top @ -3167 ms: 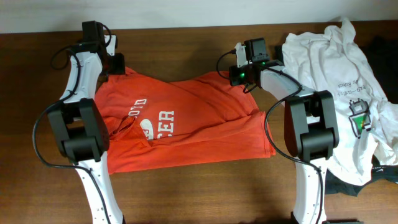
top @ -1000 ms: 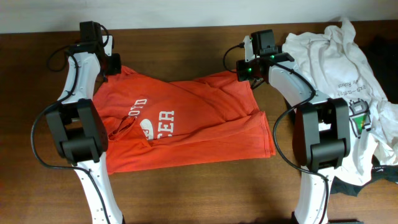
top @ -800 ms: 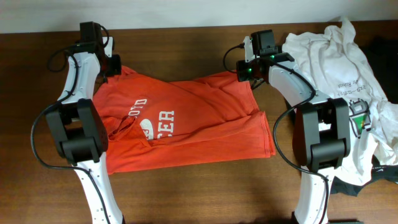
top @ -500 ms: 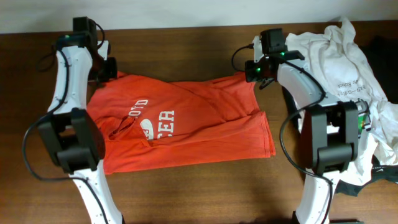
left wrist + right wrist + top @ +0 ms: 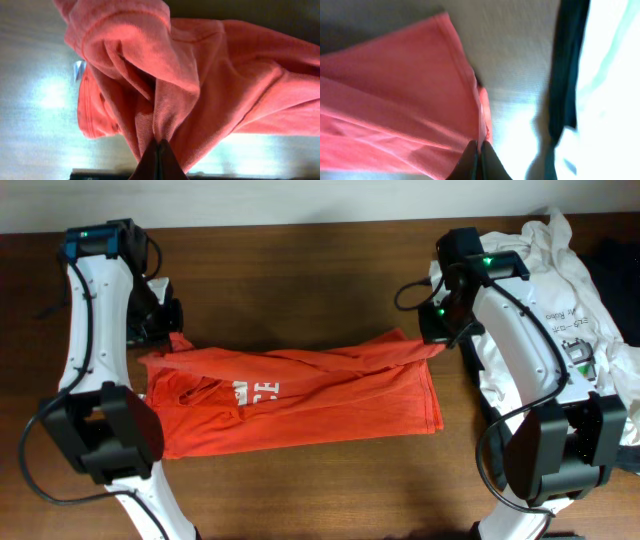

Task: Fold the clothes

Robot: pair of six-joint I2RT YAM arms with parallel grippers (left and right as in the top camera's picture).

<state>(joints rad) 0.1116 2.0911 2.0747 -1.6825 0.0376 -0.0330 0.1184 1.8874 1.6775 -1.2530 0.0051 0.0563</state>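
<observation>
The left gripper [image 5: 172,338] and right gripper [image 5: 438,345] each clamp a bunched far corner of the orange-red T-shirt [image 5: 300,395], its edge stretched between them across the wooden table [image 5: 300,490]. A crumpled white tee [image 5: 560,290] lies heaped at right.

Your orange-red T-shirt [image 5: 300,395] lies at the table's centre. Its far edge is raised off the wood and pulled taut into a ridge running from 9 o'clock to 3 o'clock, draping over the chest. Only a scrap of white lettering [image 5: 260,389] shows under that ridge. The half toward 6 o'clock lies flat and wrinkled. At 2 o'clock your white tee [image 5: 545,270] sits in a crumpled heap, small print facing up.
</observation>
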